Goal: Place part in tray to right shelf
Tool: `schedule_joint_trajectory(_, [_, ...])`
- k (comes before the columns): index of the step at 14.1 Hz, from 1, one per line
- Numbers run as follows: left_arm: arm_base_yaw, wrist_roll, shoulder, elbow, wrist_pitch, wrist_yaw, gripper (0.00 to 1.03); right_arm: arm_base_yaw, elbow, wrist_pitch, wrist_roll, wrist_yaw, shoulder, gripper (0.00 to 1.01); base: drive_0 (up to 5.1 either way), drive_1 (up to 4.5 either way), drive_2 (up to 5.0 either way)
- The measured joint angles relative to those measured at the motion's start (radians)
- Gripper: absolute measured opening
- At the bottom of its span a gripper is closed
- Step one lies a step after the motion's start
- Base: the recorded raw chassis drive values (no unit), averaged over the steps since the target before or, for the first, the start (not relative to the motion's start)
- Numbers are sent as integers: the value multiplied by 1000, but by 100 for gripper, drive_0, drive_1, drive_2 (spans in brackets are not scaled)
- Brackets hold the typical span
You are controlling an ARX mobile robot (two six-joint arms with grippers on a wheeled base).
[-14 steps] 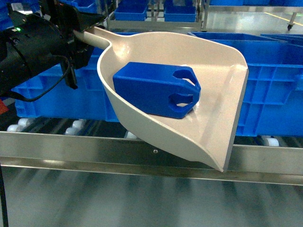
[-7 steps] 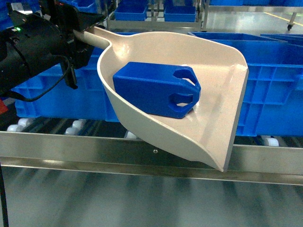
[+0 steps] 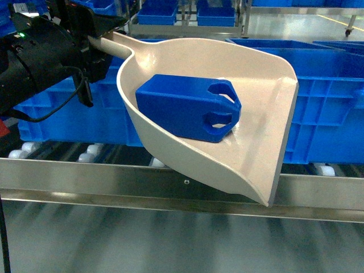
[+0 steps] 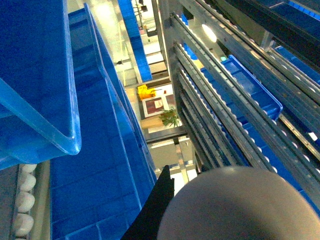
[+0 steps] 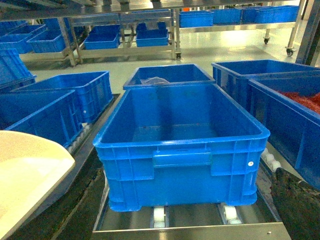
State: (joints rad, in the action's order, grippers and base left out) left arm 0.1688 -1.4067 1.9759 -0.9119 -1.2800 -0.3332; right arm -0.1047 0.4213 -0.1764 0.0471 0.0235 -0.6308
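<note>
One part [image 3: 187, 108] in tray [image 3: 261, 142], right of left gripper [image 3: 94, 42].

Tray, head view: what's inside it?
One blue part lies on its side inside the tray, handle hole toward the front lip. The tray floor beneath it is hidden.

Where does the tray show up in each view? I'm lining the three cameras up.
Head: tray fills the centre, tilted, part inside.
Left wrist: only its rounded handle end, bottom right.
Right wrist: a cream edge, bottom left.
Shared landmark: blue crates.
</note>
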Motion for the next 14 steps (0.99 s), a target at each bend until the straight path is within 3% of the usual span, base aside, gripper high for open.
schedule_joint_trajectory(12, [0,0,0,0,0,0,12,0,0,0,0,0,0,98,0,0,0])
schedule_joint_trajectory(13, [11,13,-44,0,152,69,12,0,0,0,0,0,0,98,0,0,0])
schedule_joint_trajectory(14, [24,77,-160,35,345,219,12,0,0,1,0,0,0,98,0,0,0])
